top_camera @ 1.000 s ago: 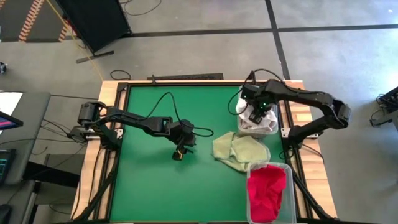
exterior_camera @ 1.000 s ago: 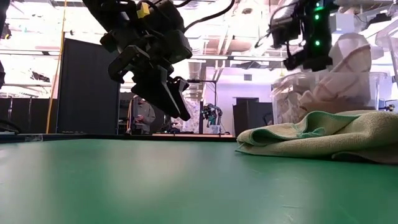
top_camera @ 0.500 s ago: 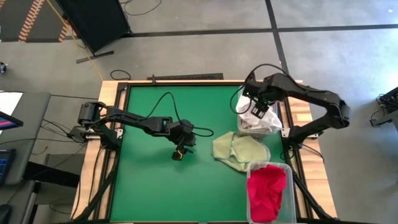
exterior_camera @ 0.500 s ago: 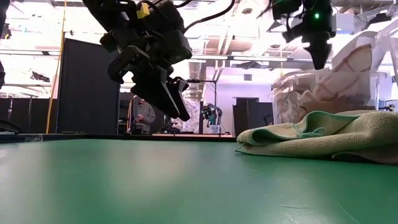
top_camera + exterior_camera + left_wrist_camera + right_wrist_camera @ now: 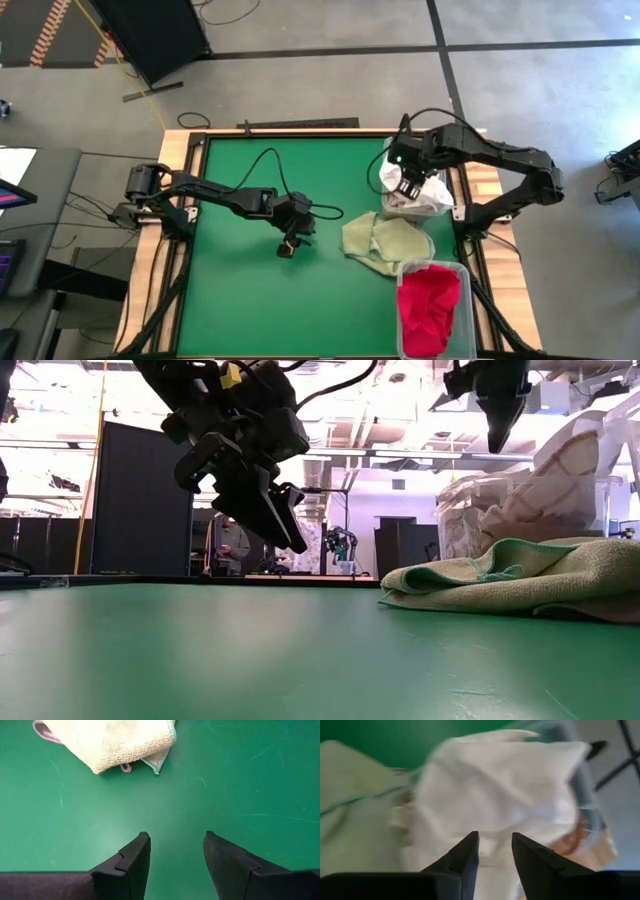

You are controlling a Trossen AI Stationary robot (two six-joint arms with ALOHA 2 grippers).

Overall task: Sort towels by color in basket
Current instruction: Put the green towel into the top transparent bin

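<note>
Robotics lab or workshop, bare concrete floor (image 5: 330, 85) with taped lines, green-topped wooden-framed table (image 5: 250, 300) carrying two dark robot arms, cables trailing on the floor, black partition panel (image 5: 140, 500), exposed ceiling with bright strip lights, a person (image 5: 232, 545) standing far behind

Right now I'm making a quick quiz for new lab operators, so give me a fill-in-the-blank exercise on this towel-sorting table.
1. The clear bin at the table's near right holds a ____ towel.
2. The pale green towel lies on the ____ mat, outside both bins.
3. The right tool hangs above the bin of ____ towels.
4. The left tool hovers over bare mat with its fingers ____.

Missing words: red; green; white; open
</note>
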